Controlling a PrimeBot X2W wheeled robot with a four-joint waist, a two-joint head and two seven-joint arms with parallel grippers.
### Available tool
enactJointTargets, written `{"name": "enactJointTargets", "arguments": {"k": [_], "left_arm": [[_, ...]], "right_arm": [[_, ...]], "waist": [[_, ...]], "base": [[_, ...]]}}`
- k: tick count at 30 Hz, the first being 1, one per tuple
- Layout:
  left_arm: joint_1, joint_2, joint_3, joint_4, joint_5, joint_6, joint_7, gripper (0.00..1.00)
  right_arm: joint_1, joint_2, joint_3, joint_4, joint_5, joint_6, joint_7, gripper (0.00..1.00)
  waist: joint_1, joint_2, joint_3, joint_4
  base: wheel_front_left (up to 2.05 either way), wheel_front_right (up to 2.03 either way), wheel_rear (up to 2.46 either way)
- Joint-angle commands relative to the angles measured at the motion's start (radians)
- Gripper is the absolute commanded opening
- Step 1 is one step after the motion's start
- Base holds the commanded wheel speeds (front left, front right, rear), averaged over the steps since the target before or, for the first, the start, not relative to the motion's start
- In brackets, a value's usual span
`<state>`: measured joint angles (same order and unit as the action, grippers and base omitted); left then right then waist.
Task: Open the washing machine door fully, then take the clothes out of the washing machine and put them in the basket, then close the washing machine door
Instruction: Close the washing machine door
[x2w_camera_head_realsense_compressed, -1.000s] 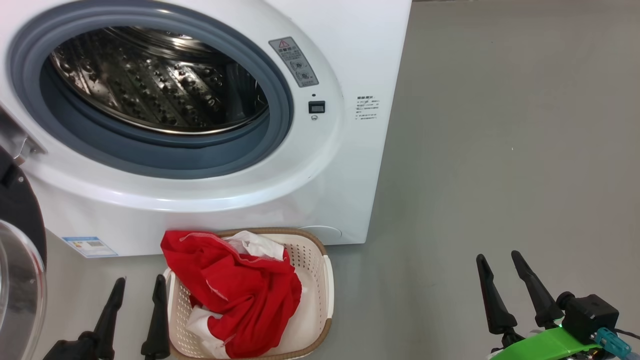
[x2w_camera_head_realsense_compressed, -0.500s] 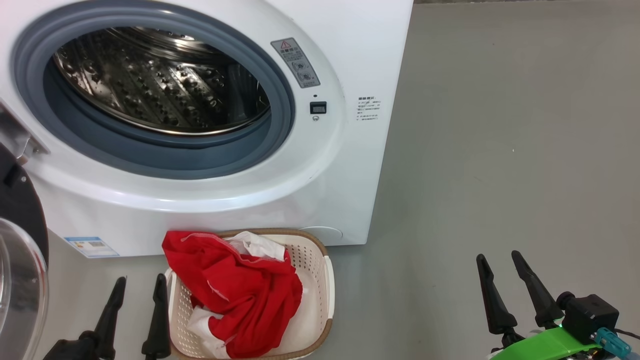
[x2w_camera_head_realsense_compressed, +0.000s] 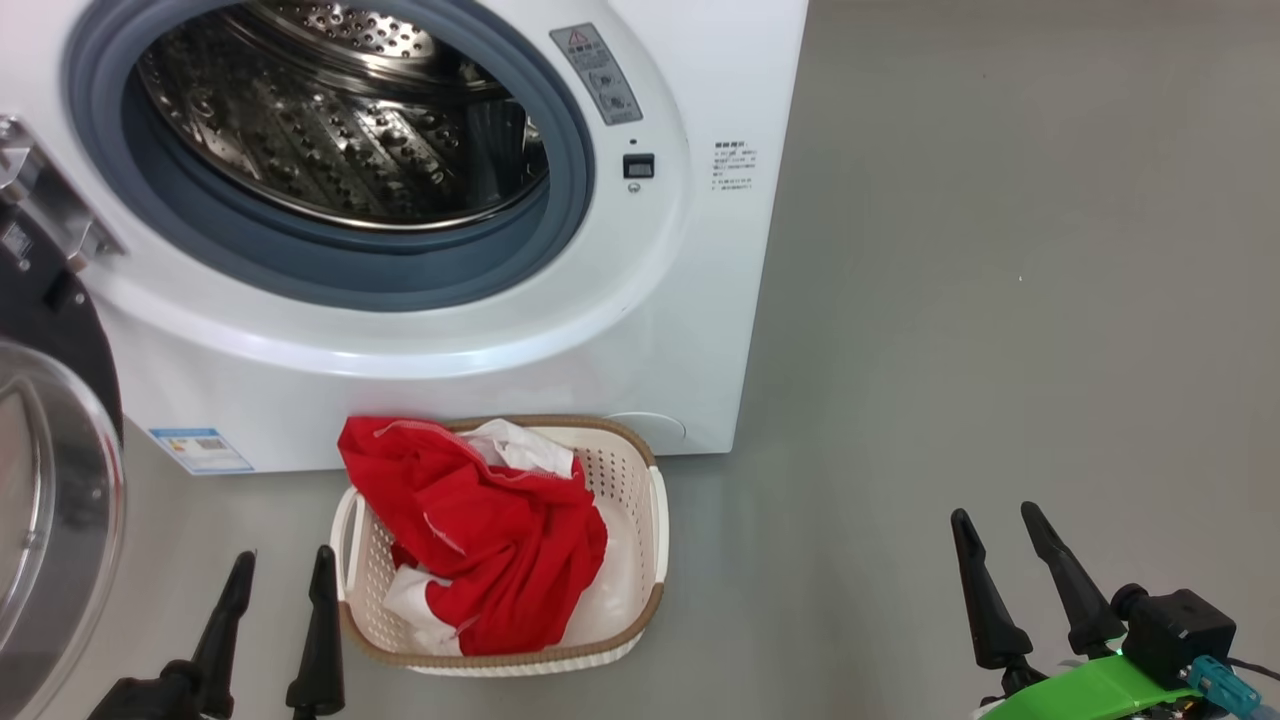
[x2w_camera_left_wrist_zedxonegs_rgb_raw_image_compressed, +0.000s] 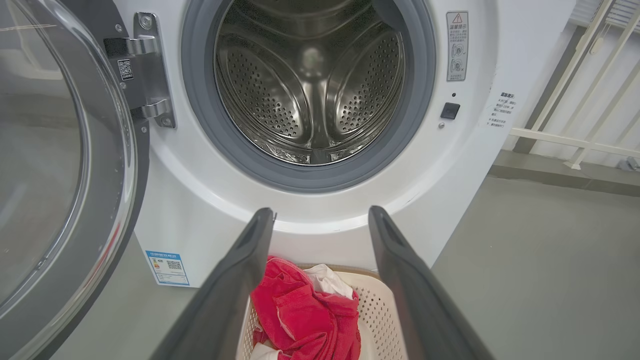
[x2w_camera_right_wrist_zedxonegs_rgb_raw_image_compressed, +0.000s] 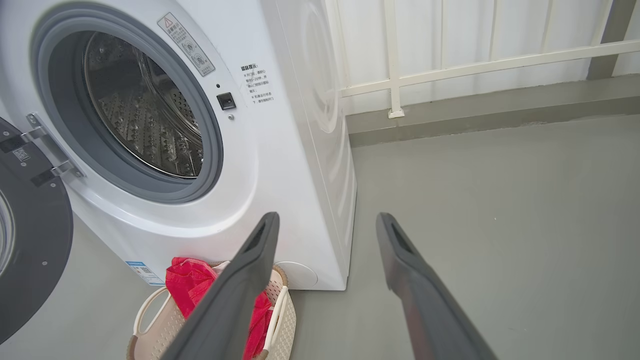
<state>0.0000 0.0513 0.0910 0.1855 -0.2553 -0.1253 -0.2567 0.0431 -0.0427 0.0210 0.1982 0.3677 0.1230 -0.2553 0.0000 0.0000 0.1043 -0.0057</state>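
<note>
The white washing machine (x2w_camera_head_realsense_compressed: 690, 330) (x2w_camera_left_wrist_zedxonegs_rgb_raw_image_compressed: 190, 200) (x2w_camera_right_wrist_zedxonegs_rgb_raw_image_compressed: 270, 165) stands in front of me with its steel drum (x2w_camera_head_realsense_compressed: 340, 120) (x2w_camera_left_wrist_zedxonegs_rgb_raw_image_compressed: 312, 85) bare. Its door (x2w_camera_head_realsense_compressed: 50, 500) (x2w_camera_left_wrist_zedxonegs_rgb_raw_image_compressed: 55, 165) (x2w_camera_right_wrist_zedxonegs_rgb_raw_image_compressed: 30, 240) hangs swung open at the left, black rim and clear glass bowl showing. The red and white clothes (x2w_camera_head_realsense_compressed: 480, 535) (x2w_camera_left_wrist_zedxonegs_rgb_raw_image_compressed: 305, 315) (x2w_camera_right_wrist_zedxonegs_rgb_raw_image_compressed: 190, 282) lie heaped in the cream basket (x2w_camera_head_realsense_compressed: 640, 520) (x2w_camera_left_wrist_zedxonegs_rgb_raw_image_compressed: 372, 305) (x2w_camera_right_wrist_zedxonegs_rgb_raw_image_compressed: 155, 325) on the floor below the opening. My left gripper (x2w_camera_head_realsense_compressed: 282, 565) (x2w_camera_left_wrist_zedxonegs_rgb_raw_image_compressed: 320, 212) is open just left of the basket, holding nothing. My right gripper (x2w_camera_head_realsense_compressed: 995, 515) (x2w_camera_right_wrist_zedxonegs_rgb_raw_image_compressed: 325, 217) is open over bare floor far to the right.
Grey floor (x2w_camera_head_realsense_compressed: 1000, 250) spreads to the right of the machine. A white railing (x2w_camera_right_wrist_zedxonegs_rgb_raw_image_compressed: 450, 65) and a low kerb (x2w_camera_right_wrist_zedxonegs_rgb_raw_image_compressed: 475, 107) run along the back wall behind it. A blue label sticker (x2w_camera_head_realsense_compressed: 200, 450) sits on the machine's lower left front.
I have moved back from the machine: machine and basket sit higher in the head view, showing more of the drum and door. Clothes and basket have not visibly moved.
</note>
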Motion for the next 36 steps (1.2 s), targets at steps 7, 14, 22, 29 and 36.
{"name": "enactJointTargets", "arguments": {"k": [7,14,22,29,36], "left_arm": [[-0.009,0.011,0.025,-0.035,0.002,-0.005,-0.005,1.0],[-0.006,0.009,0.021,-0.035,0.005,-0.005,-0.005,1.0],[-0.007,0.004,0.031,-0.02,-0.001,-0.005,-0.005,1.0],[-0.002,0.0,0.039,-0.005,-0.013,-0.005,-0.005,1.0],[0.007,-0.001,0.027,0.011,-0.048,-0.005,-0.005,1.0]], "right_arm": [[0.012,-0.008,0.032,-0.021,-0.007,0.008,-0.006,1.0],[0.018,-0.008,0.034,-0.02,-0.008,0.008,-0.006,1.0],[0.018,-0.01,0.047,-0.03,-0.009,0.008,-0.006,1.0],[0.015,-0.021,0.067,-0.021,-0.009,0.008,-0.006,1.0],[0.005,-0.035,0.082,-0.014,-0.008,0.008,-0.006,1.0]], "waist": [[0.0,0.0,-0.013,0.002],[0.0,0.0,-0.019,0.006],[0.0,0.0,-0.019,0.051],[0.0,0.0,-0.02,0.161],[0.0,0.0,-0.024,0.268]], "base": [[-0.52,0.52,0.0],[0.0,0.0,0.0],[0.0,0.0,0.0],[0.0,0.0,0.0],[0.0,0.0,0.0]]}}
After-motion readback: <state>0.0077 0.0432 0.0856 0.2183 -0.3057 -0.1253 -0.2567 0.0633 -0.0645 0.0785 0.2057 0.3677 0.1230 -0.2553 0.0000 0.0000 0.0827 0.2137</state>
